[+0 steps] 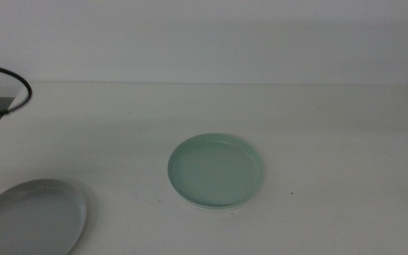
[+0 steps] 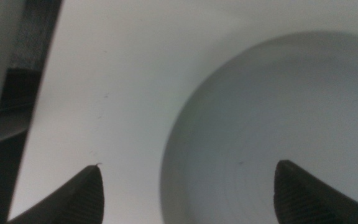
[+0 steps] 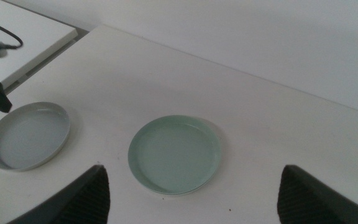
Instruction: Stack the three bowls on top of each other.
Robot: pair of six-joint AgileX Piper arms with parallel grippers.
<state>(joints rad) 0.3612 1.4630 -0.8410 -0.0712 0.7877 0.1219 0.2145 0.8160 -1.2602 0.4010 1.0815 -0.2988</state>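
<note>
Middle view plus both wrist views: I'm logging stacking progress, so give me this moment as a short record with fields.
mint bowl: pale mint green shallow round bowl at table centre, seemingly on a white rim
grey bowl: light grey-blue shallow round bowl near left corner, alone
left gripper: open, straddling the grey bowl's rim
right gripper: open, raised, away from the bowls
table: white tabletop

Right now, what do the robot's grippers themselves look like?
Each gripper shows two dark, near-black jaws tapering to points with a finely ribbed texture: the left gripper and the right gripper. In the middle view only a small dark piece of the left gripper shows, near a thin black cable.
</note>
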